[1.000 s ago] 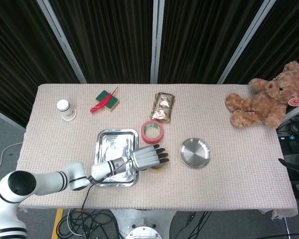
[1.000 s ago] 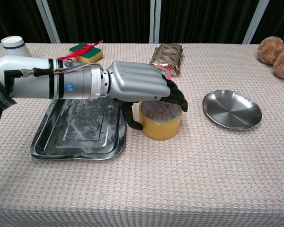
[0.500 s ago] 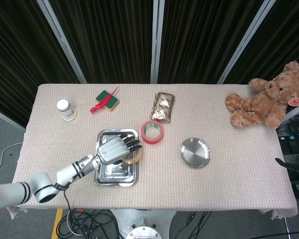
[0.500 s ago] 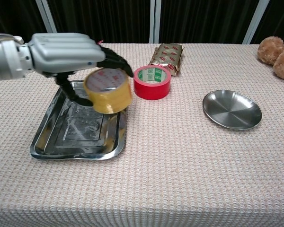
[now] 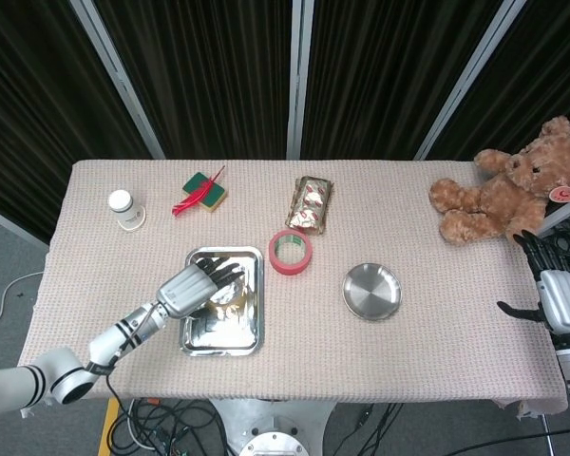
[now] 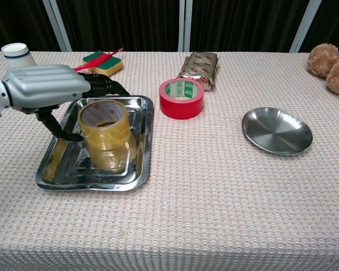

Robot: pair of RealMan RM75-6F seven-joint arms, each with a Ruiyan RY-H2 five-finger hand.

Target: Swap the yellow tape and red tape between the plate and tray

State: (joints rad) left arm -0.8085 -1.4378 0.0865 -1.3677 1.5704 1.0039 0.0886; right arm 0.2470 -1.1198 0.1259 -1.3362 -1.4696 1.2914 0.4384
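Observation:
The yellow tape [image 6: 104, 120] stands low in the steel tray [image 6: 90, 183], its reflection showing on the tray floor. My left hand [image 6: 48, 90] holds it, thumb on its left side and dark fingers [image 6: 108, 87] behind it. In the head view this hand [image 5: 196, 284] covers most of the tape over the tray [image 5: 223, 331]. The red tape [image 5: 291, 252] lies flat on the cloth between tray and round plate [image 5: 371, 291]; the chest view also shows the red tape [image 6: 181, 97] and the bare plate [image 6: 277, 131]. My right hand [image 5: 554, 287] hangs off the table's right edge, fingers apart, holding nothing.
A teddy bear [image 5: 508, 195] sits at the far right corner. A foil snack packet [image 5: 311, 204] lies just behind the red tape. A green-yellow sponge with a red feather [image 5: 204, 190] and a white bottle [image 5: 123, 209] stand at the back left.
My left hand lifted the yellow tape off the cloth right of the tray and carried it left, down into the tray. The right hand has moved further into view at the right edge.

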